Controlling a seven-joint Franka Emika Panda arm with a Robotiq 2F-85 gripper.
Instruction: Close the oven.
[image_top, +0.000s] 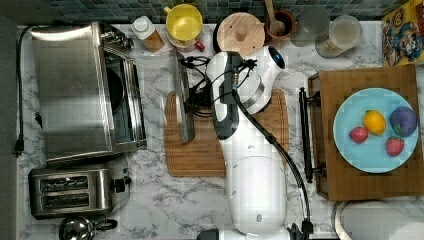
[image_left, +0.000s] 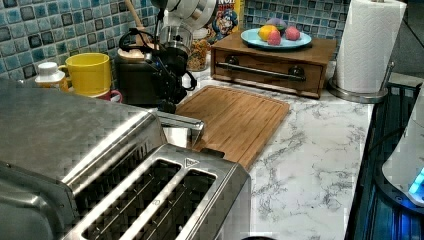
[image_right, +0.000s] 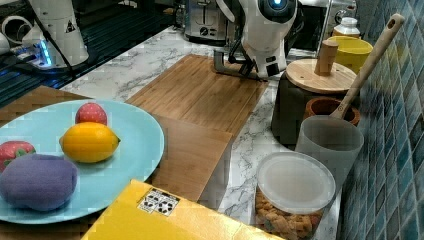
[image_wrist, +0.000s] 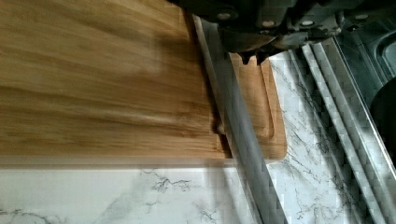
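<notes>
Marble counter (image_top: 165, 200) under a tiled backsplash, kitchen clutter all round; landmark is the oven (image_top: 75, 90), sitting at the counter end on the top view's left, with a two-slot toaster (image_top: 75, 192) just beside it; oven door (image_top: 150, 100) is dropped open and reaches out toward the bamboo cutting board (image_top: 200, 155), so its bar handle (image_top: 181, 97) hangs over the board's near edge; dark cavity of the oven is exposed behind the door.

Gripper (image_wrist: 252, 56) sits right at that handle, on the side away from the oven cavity; wrist view shows two short dark finger tips (image_wrist: 246, 58) close together just over the bar, nothing between them; reads as closed and empty, using the fingers as a pusher, not a grasp; contact with the bar itself I cannot confirm.

Judgement: step in hand is the lift-and-swing of the door, barely begun; door looks near flat.

Doing it well: get under or behind the bar near its middle, not an end, so the door doesn't rack; follow the hinge arc up and toward the oven, not a straight push; keep the wrist cable (image_top: 235, 85) clear of the handle; ease off near the frame; risk is fingers slipping off the flat-sided bar and the door dropping back.
</notes>
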